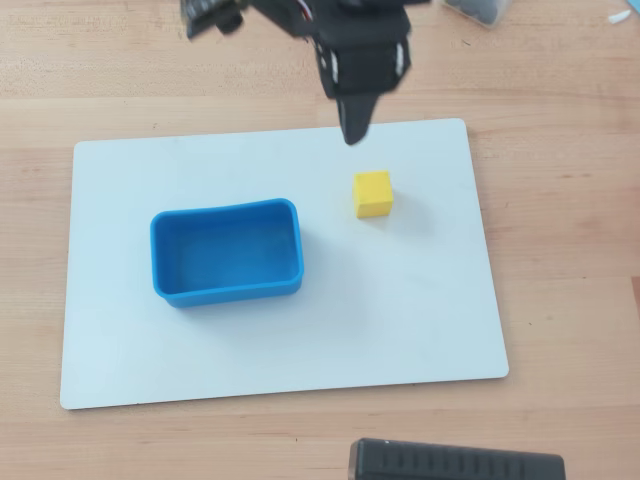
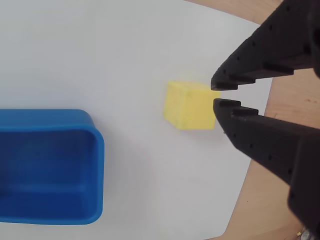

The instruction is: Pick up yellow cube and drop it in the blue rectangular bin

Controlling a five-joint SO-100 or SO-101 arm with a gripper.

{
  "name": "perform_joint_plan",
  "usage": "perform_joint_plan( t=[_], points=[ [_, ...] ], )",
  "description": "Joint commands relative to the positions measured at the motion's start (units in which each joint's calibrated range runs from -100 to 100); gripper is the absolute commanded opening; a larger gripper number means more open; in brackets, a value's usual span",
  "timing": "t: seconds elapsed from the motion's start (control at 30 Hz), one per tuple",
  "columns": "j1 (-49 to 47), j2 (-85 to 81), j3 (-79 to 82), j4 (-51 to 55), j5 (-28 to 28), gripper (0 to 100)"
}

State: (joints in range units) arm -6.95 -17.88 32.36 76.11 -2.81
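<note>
The yellow cube (image 1: 372, 193) sits on a white board (image 1: 420, 300), to the right of the blue rectangular bin (image 1: 227, 250), which is open-topped and empty. My black gripper (image 1: 356, 135) hangs above the board's far edge, just beyond the cube and not touching it. In the wrist view the gripper (image 2: 216, 95) enters from the right with its fingertips nearly together and nothing between them; the cube (image 2: 190, 106) lies past the tips and the bin (image 2: 50, 165) is at the lower left.
The white board lies on a wooden table (image 1: 560, 200). A black ridged object (image 1: 455, 462) sits at the table's near edge. A light blue item (image 1: 480, 8) is at the top right corner.
</note>
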Motion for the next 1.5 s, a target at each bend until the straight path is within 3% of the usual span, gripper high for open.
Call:
perform_joint_plan(
  t=[0.0,0.47,0.67,0.83,1.47],
  points=[
    [-2.4,11.6,-18.63,2.09,-1.66,0],
    [-4.46,22.85,-22.08,1.27,-2.83,1],
    [-6.26,23.4,-21.81,2.34,-3.03,20],
    [-3.86,22.57,-22.08,4.98,-3.96,29],
    [-2.66,24.24,-16.99,3.17,-3.96,29]
  ],
)
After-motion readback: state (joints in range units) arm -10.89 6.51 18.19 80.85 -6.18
